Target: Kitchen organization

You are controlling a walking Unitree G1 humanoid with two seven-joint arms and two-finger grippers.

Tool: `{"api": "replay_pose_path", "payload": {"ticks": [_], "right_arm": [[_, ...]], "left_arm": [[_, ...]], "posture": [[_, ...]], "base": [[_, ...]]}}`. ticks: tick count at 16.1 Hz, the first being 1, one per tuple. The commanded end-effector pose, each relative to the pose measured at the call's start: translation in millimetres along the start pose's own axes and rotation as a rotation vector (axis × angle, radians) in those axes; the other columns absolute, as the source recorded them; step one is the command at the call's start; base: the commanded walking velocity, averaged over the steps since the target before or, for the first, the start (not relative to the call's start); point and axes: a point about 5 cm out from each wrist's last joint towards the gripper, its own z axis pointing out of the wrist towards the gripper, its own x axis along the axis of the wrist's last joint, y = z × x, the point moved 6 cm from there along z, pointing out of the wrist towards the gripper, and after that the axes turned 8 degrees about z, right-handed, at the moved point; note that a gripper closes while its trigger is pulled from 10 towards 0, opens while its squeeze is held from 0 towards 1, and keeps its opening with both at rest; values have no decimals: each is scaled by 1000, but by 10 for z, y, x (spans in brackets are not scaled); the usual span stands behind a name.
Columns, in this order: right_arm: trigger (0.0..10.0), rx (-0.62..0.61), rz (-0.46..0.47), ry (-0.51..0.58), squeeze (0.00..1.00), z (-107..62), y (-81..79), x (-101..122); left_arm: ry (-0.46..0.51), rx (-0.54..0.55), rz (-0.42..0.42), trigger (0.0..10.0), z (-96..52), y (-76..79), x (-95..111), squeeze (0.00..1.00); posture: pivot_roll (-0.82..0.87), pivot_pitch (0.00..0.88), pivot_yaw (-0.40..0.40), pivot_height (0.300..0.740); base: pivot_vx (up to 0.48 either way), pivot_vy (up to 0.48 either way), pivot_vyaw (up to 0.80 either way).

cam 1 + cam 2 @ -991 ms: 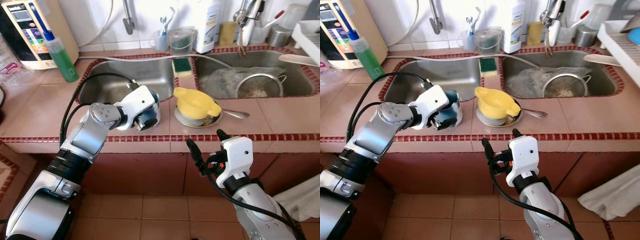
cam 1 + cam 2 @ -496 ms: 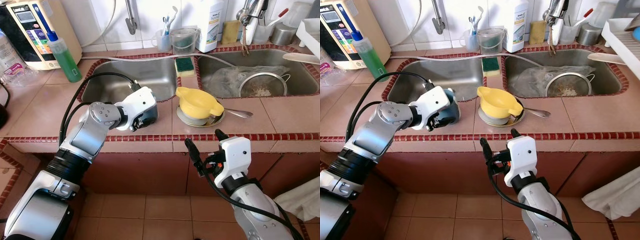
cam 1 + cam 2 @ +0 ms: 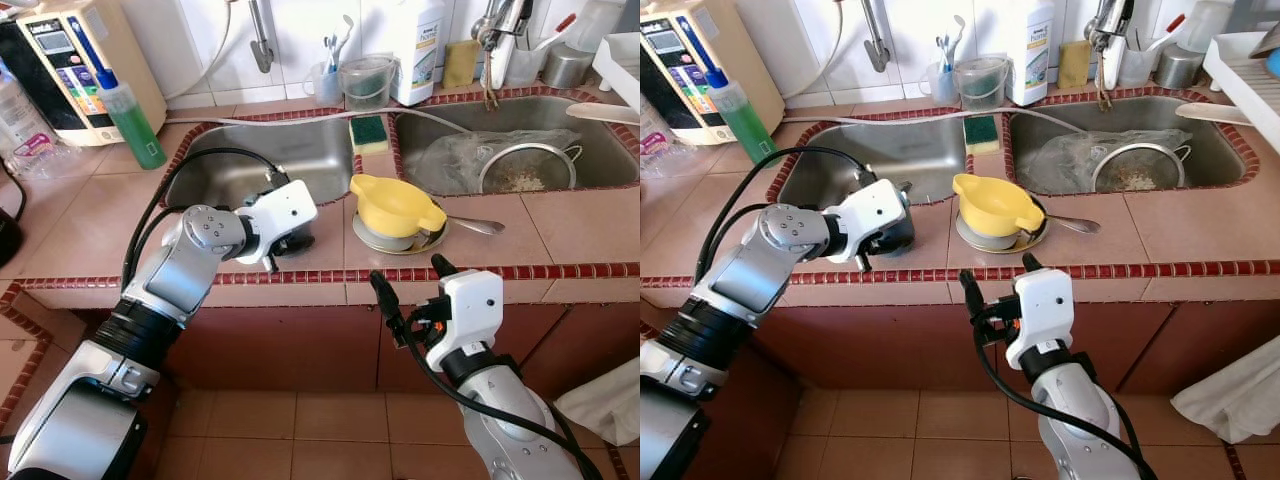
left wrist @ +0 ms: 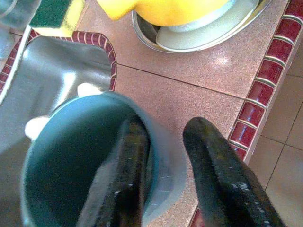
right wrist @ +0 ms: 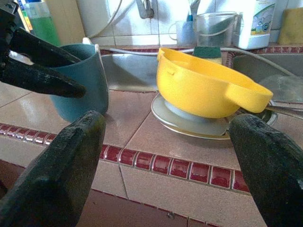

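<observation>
From the head camera I am seeing my left gripper (image 3: 283, 243) open around the rim of the teal cup (image 3: 896, 232) on the counter (image 3: 80, 225), beside the yellow bowl (image 3: 393, 205). In the left wrist camera one finger (image 4: 124, 182) is sitting inside the cup's rim, the other outside. In the right wrist camera my right gripper (image 5: 165, 161) is wide open, holding nothing, in front of the counter edge.

Left gripper (image 4: 163, 172) open, right gripper (image 5: 165, 156) spread

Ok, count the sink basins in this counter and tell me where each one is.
2. The left basin sits just behind the teal cup that the left gripper straddles at its rim. The right basin lies behind the yellow bowl and holds a strainer.
</observation>
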Motion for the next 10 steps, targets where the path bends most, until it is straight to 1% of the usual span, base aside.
{"api": "replay_pose_path", "payload": {"ticks": [1, 10], "right_arm": [[10000, -5, 7, 18, 0, 21, -20, 32], [10000, -15, 13, 26, 0, 31, -7, 47]], "left_arm": [[-11, -4, 17, 0, -29, -39, -21, 0], [-16, -17, 24, 0, -43, -28, -46, 0]], "posture": [[-318, 76, 178, 740], [-308, 82, 177, 740]], "base": [[0, 0, 0], [0, 0, 0]]}}
